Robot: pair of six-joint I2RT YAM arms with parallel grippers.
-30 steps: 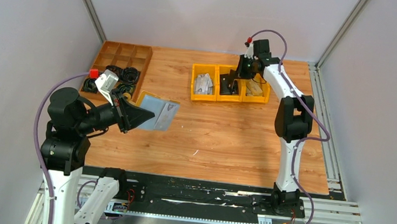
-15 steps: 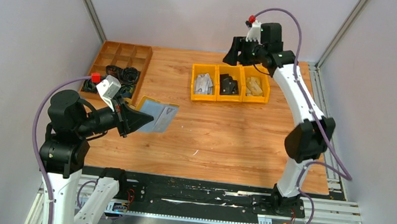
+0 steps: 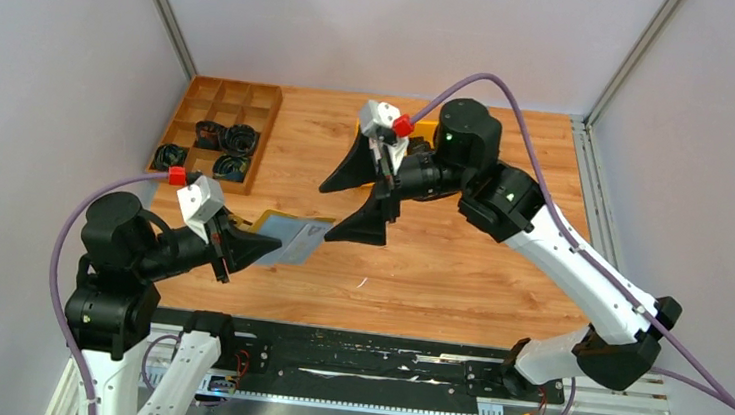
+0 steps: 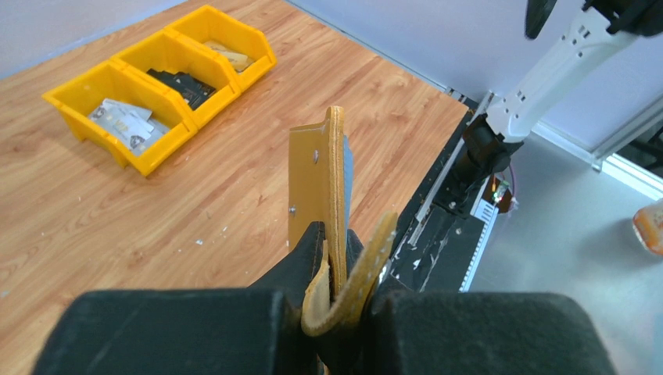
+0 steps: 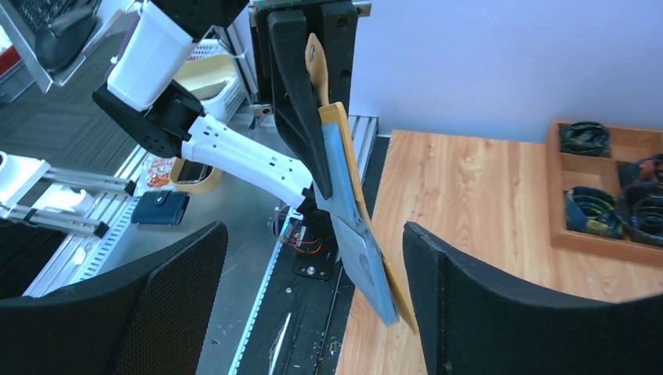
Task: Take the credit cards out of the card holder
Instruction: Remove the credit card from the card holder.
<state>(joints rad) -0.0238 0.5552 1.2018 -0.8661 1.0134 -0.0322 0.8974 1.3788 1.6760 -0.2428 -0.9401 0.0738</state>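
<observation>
Robot arms (image 3: 561, 245): two. Card holder (image 3: 291, 236): one, mustard, above near left part of worktop. Yellow bins (image 4: 90, 129): three, in row near far edge of worktop. Whitish cards (image 4: 129, 121): several in one end bin, overlapping, exact count unclear. Black pieces (image 4: 184, 78): few in middle bin, count unclear. Tan pieces (image 4: 231, 55): few in other end bin, count unclear. Wooden tray (image 3: 238, 96): one, far left corner of worktop. Black coils (image 3: 241, 138): four in view, in tray's nearer compartments.

left gripper (image 3: 262, 245) clamps card holder (image 3: 299, 236), apparently unfolded.
</observation>
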